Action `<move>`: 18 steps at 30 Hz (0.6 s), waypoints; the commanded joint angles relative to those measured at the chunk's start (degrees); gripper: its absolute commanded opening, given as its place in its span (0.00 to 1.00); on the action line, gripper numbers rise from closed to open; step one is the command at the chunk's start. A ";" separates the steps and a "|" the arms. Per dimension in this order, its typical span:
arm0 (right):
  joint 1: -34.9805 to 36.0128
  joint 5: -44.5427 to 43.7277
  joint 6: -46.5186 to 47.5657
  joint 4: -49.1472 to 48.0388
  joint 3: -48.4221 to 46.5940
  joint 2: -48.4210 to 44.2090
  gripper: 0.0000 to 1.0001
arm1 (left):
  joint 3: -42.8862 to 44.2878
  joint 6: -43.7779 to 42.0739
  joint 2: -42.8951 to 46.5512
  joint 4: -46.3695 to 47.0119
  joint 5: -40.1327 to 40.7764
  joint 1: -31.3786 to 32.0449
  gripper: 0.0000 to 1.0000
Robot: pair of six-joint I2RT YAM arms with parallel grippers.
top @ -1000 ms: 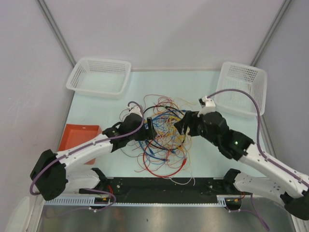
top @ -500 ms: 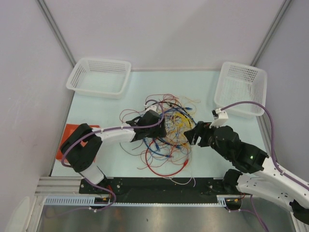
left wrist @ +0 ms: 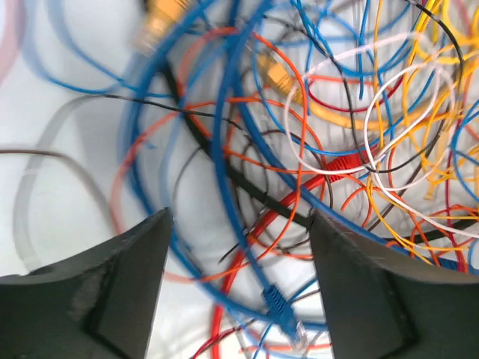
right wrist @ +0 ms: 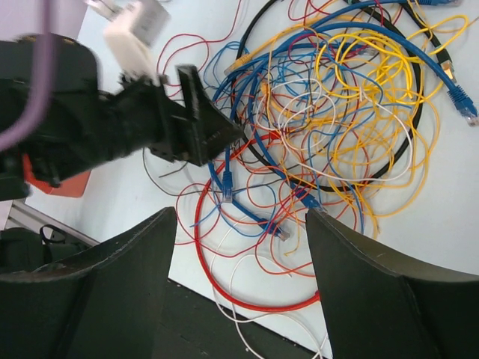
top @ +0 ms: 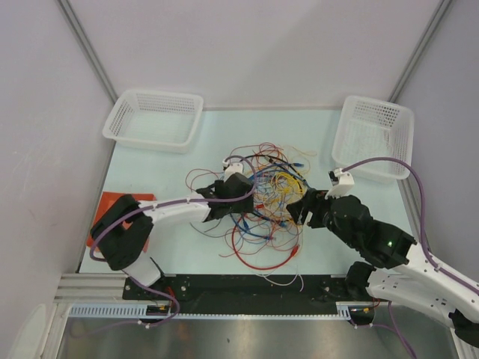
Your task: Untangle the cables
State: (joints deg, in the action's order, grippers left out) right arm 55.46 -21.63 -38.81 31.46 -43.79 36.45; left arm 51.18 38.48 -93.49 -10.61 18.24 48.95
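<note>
**Left gripper [top: 251, 197] moved into the cables [top: 271, 185] — nothing gripped yet**

The left gripper is brought deeper into the heap mid-table, jaws apart w/ a blue patch lead [left wrist: 221, 134] lying between. The right gripper [top: 299, 209] is pulled back to the heap's edge, open & empty — no strand is freed.
</note>
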 commanded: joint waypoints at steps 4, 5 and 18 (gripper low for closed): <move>0.52 -1.40 -0.65 -1.14 1.34 -0.06 0.75 | 4.36 -4.29 2.11 -5.21 8.66 -0.08 0.88; 0.52 -1.31 -0.74 -0.97 1.43 -0.23 0.75 | 4.98 -4.29 0.69 -5.12 8.31 -0.08 0.89; 0.52 -3.07 -1.62 2.90 1.43 -4.45 0.75 | 10.34 -3.15 -12.68 -3.71 4.88 -0.17 0.56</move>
State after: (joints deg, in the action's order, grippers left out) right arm 55.72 -22.70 -39.46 33.71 -42.04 32.88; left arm 60.18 35.29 -104.55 -13.06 24.86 48.90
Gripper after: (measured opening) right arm 0.749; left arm 0.663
